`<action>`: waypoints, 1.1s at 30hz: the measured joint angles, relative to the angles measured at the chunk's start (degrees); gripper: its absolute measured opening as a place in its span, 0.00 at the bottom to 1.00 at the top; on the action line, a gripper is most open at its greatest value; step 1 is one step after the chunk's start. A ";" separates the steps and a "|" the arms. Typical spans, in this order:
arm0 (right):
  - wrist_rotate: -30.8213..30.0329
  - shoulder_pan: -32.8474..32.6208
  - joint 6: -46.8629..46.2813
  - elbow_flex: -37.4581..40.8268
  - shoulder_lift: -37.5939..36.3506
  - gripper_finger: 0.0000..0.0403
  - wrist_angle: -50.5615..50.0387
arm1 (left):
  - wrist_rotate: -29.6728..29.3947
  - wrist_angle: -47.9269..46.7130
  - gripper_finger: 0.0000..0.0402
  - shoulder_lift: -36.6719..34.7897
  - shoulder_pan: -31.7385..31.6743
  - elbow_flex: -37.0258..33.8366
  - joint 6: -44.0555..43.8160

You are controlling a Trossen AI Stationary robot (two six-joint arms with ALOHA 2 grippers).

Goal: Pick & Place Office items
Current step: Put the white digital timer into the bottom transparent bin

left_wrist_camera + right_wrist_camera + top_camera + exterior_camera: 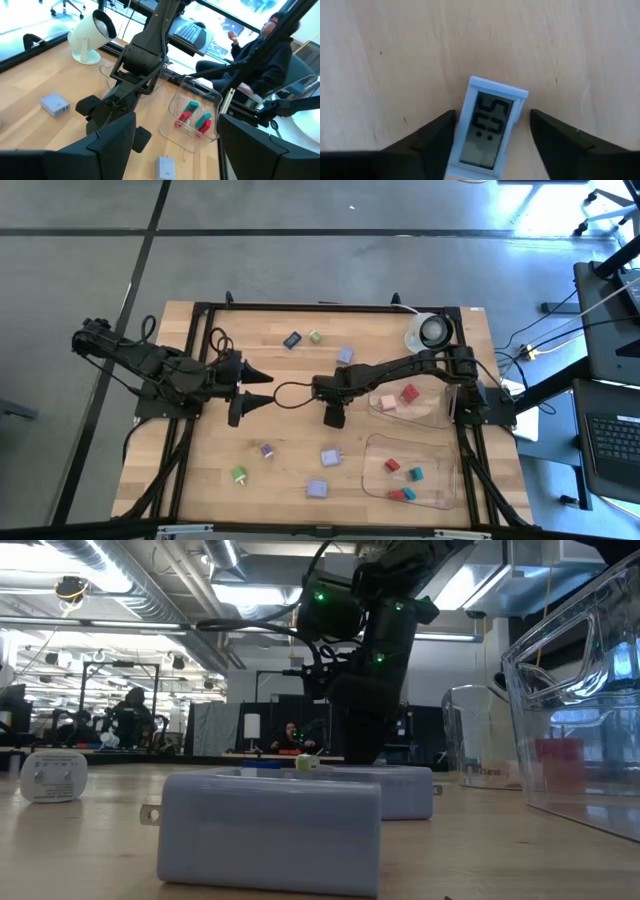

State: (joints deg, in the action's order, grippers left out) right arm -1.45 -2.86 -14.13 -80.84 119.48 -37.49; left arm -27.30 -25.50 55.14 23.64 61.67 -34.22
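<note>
Two fingers (435, 132) of right gripper (492, 125) apart, one on each side of pale blue piece (487, 132) with a small display on its face. Not yet pressed on it, as far as visible: a strip of bare wood at one side, the other side very close or touching. Straddling so probably in order to clamp the piece across its narrow width, judged the step in hand. Piece flat on the wood, slightly turned against the fingers, so could twist when squeezed.

Seen from above, right gripper (334, 418) low over the table, just beside the tray with the pink piece (440, 415), on the side toward the table's middle; the blue piece hidden under it there.

Left gripper (255, 385) farther from that tray, beyond the right gripper, fingers wide and holding nothing, pointed toward the tray. Seems only waiting.

Inside that clear tray: one pink piece (388, 402) and one red piece (408, 393). Just beside it, at the table's front edge, second clear tray (445, 500) with red piece (393, 465), teal piece (415, 474) and a red-and-teal group (402, 494).

Several loose pieces well apart from the tray, past both grippers: blue (292, 340), green (315, 337), lavender (330, 457), among others. Much of the sorting judged not yet done.
</note>
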 joint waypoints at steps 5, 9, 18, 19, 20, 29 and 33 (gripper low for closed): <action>0.32 0.00 -0.25 0.00 0.02 0.42 0.13 | -0.12 0.15 0.69 0.01 0.00 0.00 -0.01; 0.83 -0.05 -0.70 -0.04 -0.08 0.34 0.27 | -0.12 0.24 0.69 0.01 0.00 0.00 -0.45; -0.30 0.03 -4.86 0.34 -5.51 0.34 -0.45 | -0.12 0.42 0.69 0.01 0.00 0.00 -0.56; -1.55 0.08 -4.96 0.25 -6.80 0.34 -0.35 | -0.12 0.42 0.69 0.01 0.00 0.00 -0.56; -2.91 0.11 -5.13 0.23 -7.93 0.34 -0.22 | -0.11 0.42 0.69 0.01 0.00 0.00 -0.56; -16.91 0.13 -11.75 0.22 -20.63 0.34 1.12 | -0.69 0.39 0.69 0.04 0.00 0.00 0.80; -22.99 -0.28 -14.18 0.16 -26.30 0.34 3.99 | -2.83 0.22 0.69 0.04 0.00 0.00 1.99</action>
State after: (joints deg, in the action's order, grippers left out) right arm -24.45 -3.14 -28.31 -80.68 93.18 -33.50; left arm -30.12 -25.28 55.18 23.64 61.67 -32.24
